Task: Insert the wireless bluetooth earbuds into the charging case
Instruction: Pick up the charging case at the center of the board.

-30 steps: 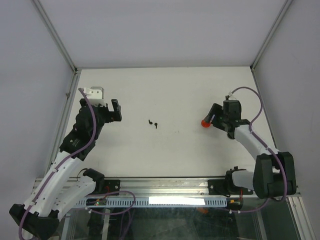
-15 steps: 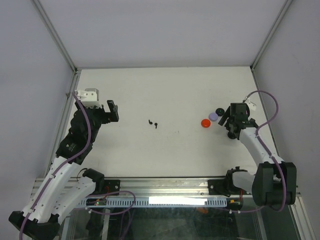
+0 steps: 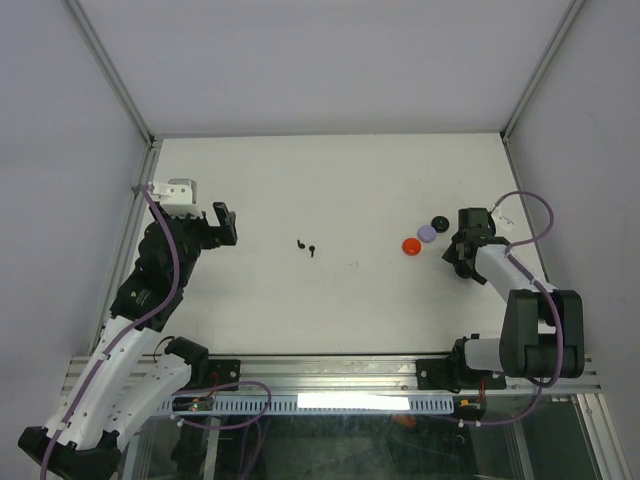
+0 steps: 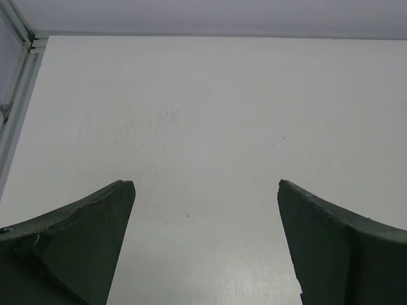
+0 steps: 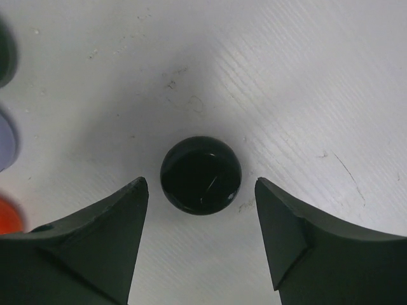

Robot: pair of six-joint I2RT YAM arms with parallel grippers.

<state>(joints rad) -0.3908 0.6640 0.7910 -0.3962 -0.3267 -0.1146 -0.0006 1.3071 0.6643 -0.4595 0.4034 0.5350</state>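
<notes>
Well, starting on my left: the left tool (image 4: 205, 185) hangs over bare counter (image 4: 210, 95) close to the left rail. Its two fingers are spread wide, with nothing between them and nothing touched.

Toward the middle, two black earbuds (image 3: 313, 250) lie on the counter just beside each other. They are tiny stemmed things, too small from the top camera for me to tell how each is turned. They sit well apart from both tools.

Further right, three round cases form a short slanted row. A red case (image 3: 411, 246) is nearest me, a lavender case (image 3: 428, 233) lies just beyond it, and a black case (image 3: 438, 222) is at the far end.

Just right of that row, the right tool (image 5: 200, 183) points down at the counter with its fingers parted. It straddles a fourth one, a glossy black round case (image 5: 201, 176). White counter shows on both sides of that case, so the fingers are not pinching it. The other three peek in at the left edge of my right wrist camera.

The counter is matt white with faint scuffs. Pale grey wall panels (image 3: 320, 60) and aluminium posts (image 3: 110, 70) close it in.
</notes>
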